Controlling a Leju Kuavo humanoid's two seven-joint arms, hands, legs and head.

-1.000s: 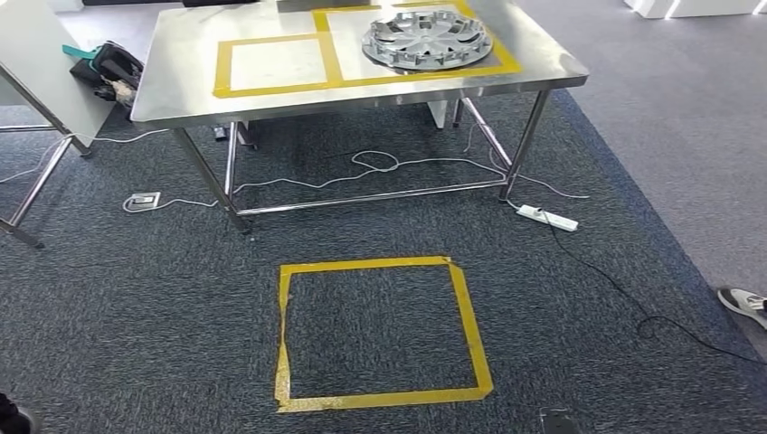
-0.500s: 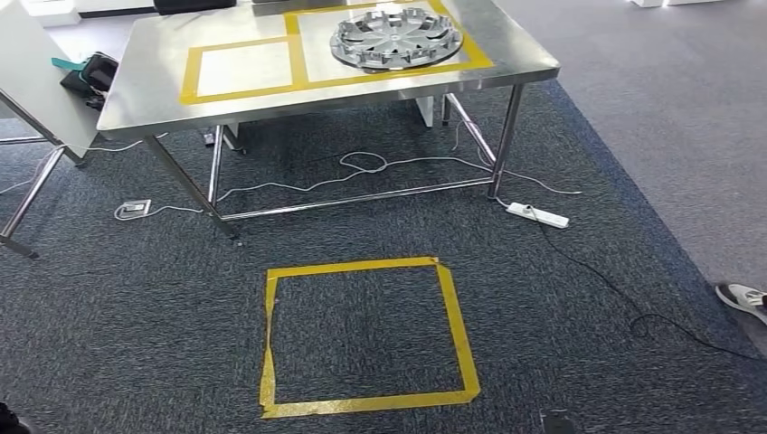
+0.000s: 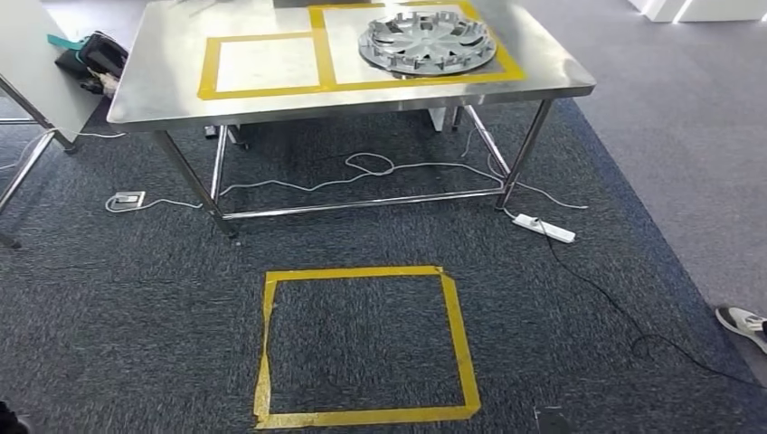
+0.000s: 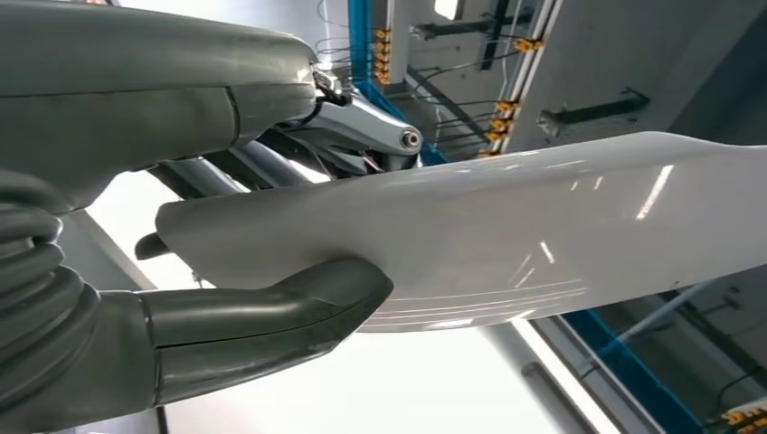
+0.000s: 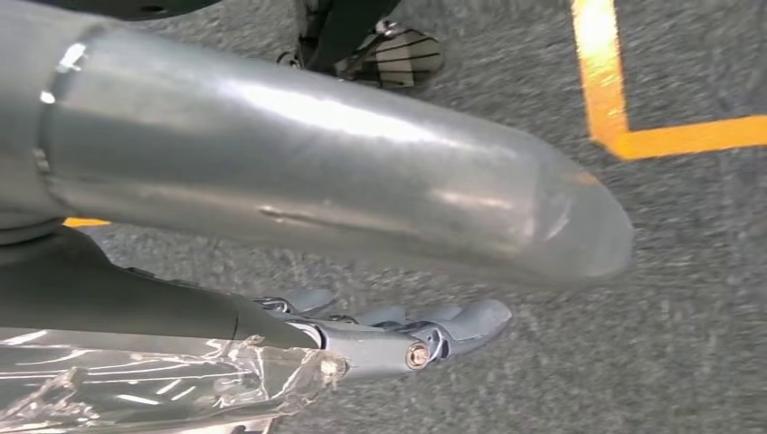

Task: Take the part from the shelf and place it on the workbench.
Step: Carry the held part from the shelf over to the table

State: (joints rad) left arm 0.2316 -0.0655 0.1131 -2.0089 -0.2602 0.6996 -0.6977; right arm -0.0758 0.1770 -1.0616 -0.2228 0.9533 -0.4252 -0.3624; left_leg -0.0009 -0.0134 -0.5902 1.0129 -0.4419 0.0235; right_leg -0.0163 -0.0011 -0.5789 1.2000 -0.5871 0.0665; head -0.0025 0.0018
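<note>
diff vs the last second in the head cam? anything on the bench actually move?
Only the camera moved: the whole picture swung left, then back right, as the robot shifted. The wheel cover lies in the same taped box on the workbench; the floor tape square, cables and power strip kept their places. At the wrist, the left hand grips a white part.

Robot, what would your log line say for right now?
left hand: grips white part | right hand: empty, fingers apart | workbench: ahead, wheel cover in right taped square
</note>
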